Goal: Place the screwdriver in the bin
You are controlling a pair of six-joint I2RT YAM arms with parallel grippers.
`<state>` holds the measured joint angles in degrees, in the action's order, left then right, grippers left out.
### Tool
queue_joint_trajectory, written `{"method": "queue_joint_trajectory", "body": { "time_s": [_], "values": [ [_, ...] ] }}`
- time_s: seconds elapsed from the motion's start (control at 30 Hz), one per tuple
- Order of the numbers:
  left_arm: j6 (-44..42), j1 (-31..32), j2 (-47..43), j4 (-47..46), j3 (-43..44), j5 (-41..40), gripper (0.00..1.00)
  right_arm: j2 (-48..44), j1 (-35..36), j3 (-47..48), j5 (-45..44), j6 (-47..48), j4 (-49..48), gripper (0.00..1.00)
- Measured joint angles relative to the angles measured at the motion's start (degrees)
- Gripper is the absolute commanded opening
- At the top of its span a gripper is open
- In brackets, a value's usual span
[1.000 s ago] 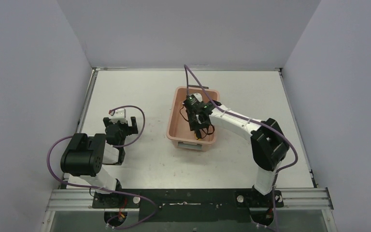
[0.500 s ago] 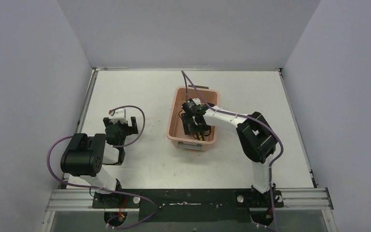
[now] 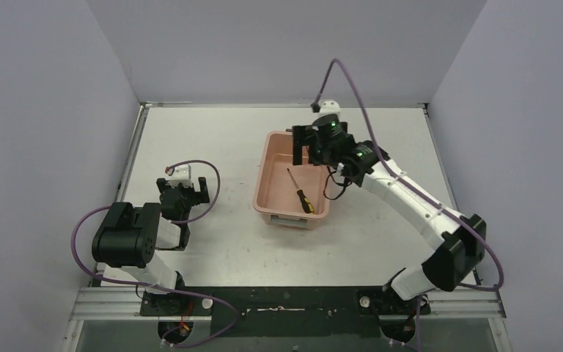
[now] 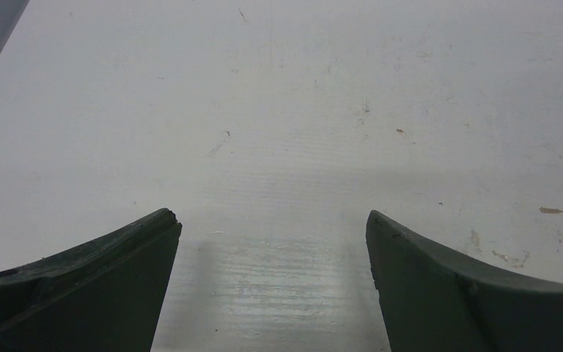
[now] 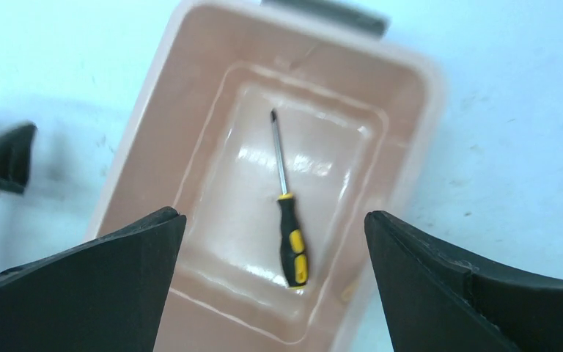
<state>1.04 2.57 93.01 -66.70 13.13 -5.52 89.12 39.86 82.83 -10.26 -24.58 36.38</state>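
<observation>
Salmon-pink bin; black-and-yellow-handled screwdriver; white table

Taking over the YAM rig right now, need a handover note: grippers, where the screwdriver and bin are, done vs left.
Left gripper: open, empty, low over bare table, left of the bin.
Right gripper: open, empty, raised above the bin's far end, looking down into it.
Screwdriver: lying flat on the bin floor, free of both grippers, handle toward the near end.
Done: screwdriver is in the bin.
Left: nothing on the task itself; probably just bring the right arm back clear of the bin.
</observation>
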Motion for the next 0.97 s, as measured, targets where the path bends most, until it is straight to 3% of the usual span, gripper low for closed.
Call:
{"method": "queue_joint_trajectory", "body": {
  "time_s": [0.23,0.53,0.8,0.97],
  "values": [
    [-0.02,0.00,0.00,0.00,0.00,0.02,0.97,-15.52,-12.85,-8.35,-0.70,2.73,-5.03,1.00],
    [0.00,0.00,0.00,0.00,0.00,0.00,0.97,-27.93,-36.28,-33.53,1.31,7.80,-14.97,1.00],
    [0.00,0.00,0.00,0.00,0.00,0.00,0.97,-35.06,-39.54,-58.80,4.83,11.91,-31.39,1.00],
    [0.00,0.00,0.00,0.00,0.00,0.00,0.97,-39.19,-39.52,-63.63,5.53,12.96,-38.27,1.00]
  ]
}}
